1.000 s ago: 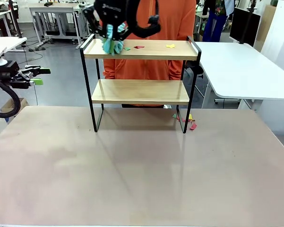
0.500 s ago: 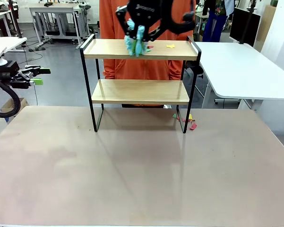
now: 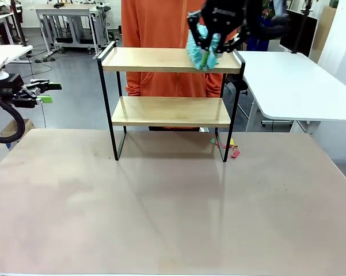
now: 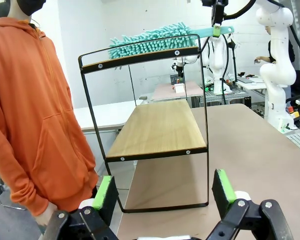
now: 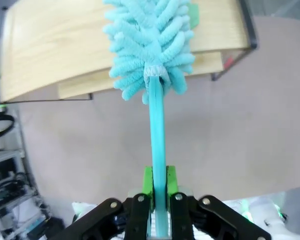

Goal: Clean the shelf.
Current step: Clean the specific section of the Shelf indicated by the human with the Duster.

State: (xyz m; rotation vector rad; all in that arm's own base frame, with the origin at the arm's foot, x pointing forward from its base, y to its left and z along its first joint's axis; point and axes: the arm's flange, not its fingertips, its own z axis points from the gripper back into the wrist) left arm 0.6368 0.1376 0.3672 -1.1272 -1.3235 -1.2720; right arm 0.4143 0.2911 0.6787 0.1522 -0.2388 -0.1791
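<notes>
Within a second the right gripper, its pads pinching the handle of the teal duster, had swept from the left end towards the right end of the top board of the shelf. The duster's head lay on that board short of the right rail. The shelf stood unmoved at the far side of the surface, before a person in orange. The left gripper stayed spread wide, off to the left.

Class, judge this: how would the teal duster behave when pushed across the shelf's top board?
The duster has a shaggy head, likely soft and light. Its thin handle seems stiff, running straight from the right end effector. The thin-framed shelf might shift under hard pushes.
</notes>
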